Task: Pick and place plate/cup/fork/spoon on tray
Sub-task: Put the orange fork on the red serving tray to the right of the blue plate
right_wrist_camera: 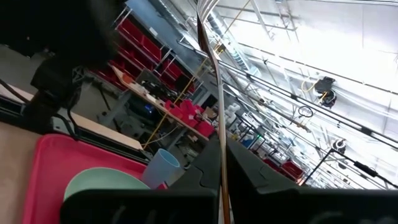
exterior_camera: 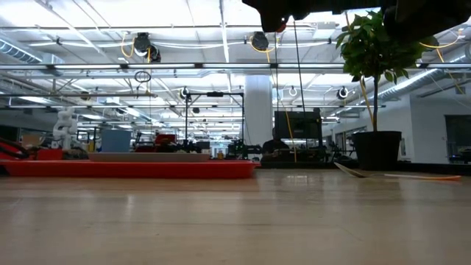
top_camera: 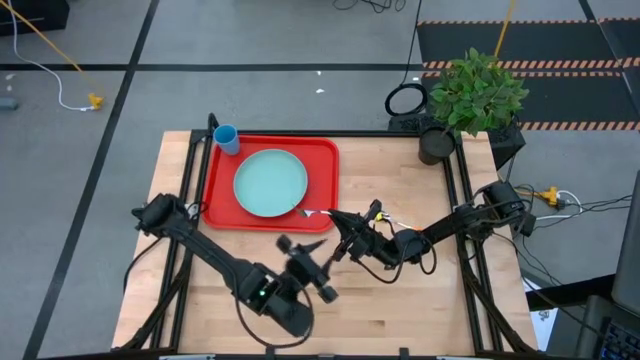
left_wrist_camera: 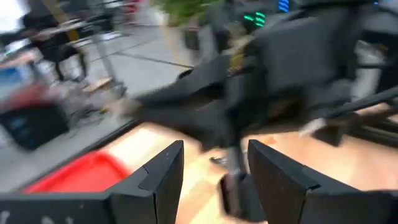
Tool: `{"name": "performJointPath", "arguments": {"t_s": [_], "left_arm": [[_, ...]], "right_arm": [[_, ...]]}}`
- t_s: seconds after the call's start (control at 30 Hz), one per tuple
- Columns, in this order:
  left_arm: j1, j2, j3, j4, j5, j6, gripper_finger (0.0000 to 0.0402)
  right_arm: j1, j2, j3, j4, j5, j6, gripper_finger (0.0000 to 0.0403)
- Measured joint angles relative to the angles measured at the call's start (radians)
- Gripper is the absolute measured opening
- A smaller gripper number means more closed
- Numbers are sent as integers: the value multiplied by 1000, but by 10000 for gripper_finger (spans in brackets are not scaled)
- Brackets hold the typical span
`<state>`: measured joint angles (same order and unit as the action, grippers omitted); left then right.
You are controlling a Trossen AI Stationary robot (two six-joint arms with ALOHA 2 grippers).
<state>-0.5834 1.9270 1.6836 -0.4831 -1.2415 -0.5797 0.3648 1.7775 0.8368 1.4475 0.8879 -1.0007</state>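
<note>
The red tray (top_camera: pixel 220 205) lies at the table's far left. The pale green plate (top_camera: pixel 270 183) sits flat on it, and the blue cup (top_camera: pixel 227 138) stands at its far left corner. My right gripper (top_camera: pixel 340 222) reaches in from the right and is shut on a thin orange-handled utensil (right_wrist_camera: pixel 211 93). I cannot tell whether that utensil is the fork or the spoon. A second orange-handled utensil (exterior_camera: pixel 397 175) lies on the wood at the right. My left gripper (left_wrist_camera: pixel 214 180) hangs open just near of the right gripper, with nothing between its fingers. My right gripper pinches the utensil's handle (right_wrist_camera: pixel 219 163) between its two fingers. The fingers come from the table's right, tipped slightly upward, and the utensil runs on past them toward the tray. Its silver end (top_camera: pixel 305 212) is over the tray's near right corner, by the plate's rim, clear of the table.
A potted plant (top_camera: pixel 470 100) stands at the far right corner. Black frame rails (top_camera: pixel 465 200) run along the table's sides. Bare wood (top_camera: pixel 430 310) lies at the near right.
</note>
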Motion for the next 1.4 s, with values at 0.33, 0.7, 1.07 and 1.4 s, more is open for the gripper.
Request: {"name": "performJointPath", "arguments": {"t_s": [0.33,0.7,1.07,1.4], "left_arm": [[38,-115,23,181,129,468,179],[123,-156,-104,439,653,668,179],[125,-155,-470,929,648,662,179],[205,-155,-817,1708,538,763,179]], "right_arm": [[-3,0,0,0,30,-14,0],[3,0,-6,56,160,-186,0],[39,-20,-51,121,272,-339,0],[52,-21,-52,121,290,-310,0]]}}
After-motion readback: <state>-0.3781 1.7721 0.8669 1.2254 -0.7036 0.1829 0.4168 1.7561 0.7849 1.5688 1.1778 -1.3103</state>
